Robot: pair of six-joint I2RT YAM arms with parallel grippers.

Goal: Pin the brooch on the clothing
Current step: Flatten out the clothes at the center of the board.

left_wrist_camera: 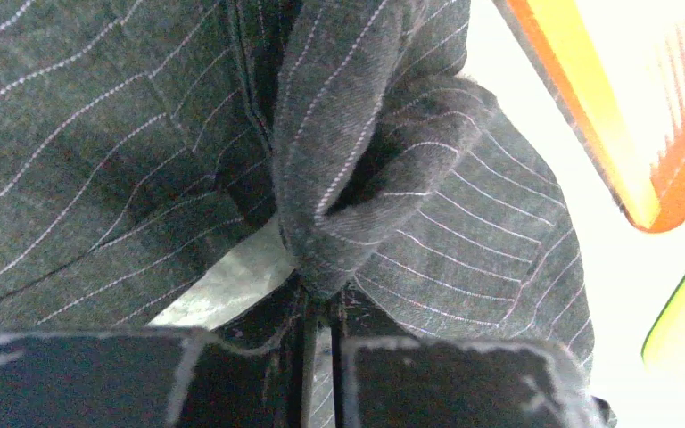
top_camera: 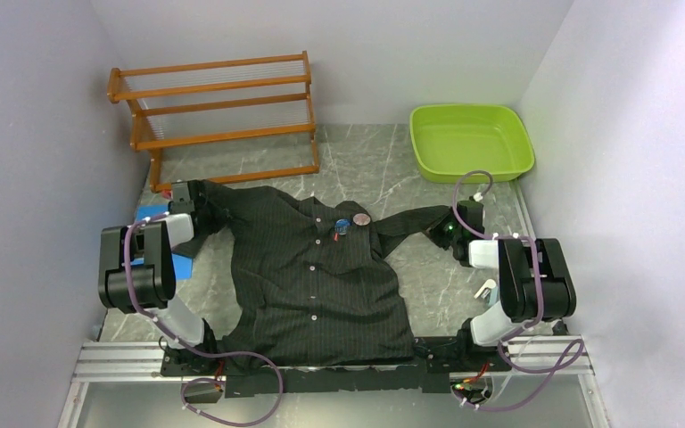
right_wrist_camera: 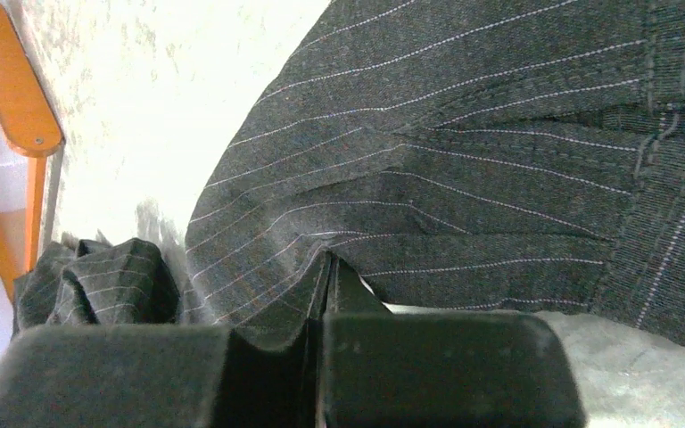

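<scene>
Shirt: black, pinstriped, spread front-up on your bench, sleeves out to either side.
Left tool: clamped on a bunched fold of the sleeve on its side.
Right tool: clamped on the other sleeve's cloth.
Brooch: small, round, on the chest beside the collar; you cannot tell whether it is pinned.

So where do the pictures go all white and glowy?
Left wrist view: the background past the shirt is blown out white, and the orange rack glows and blurs. Right wrist view: the table washes out to white. Top view: lighting is even, nothing glaring.
</scene>
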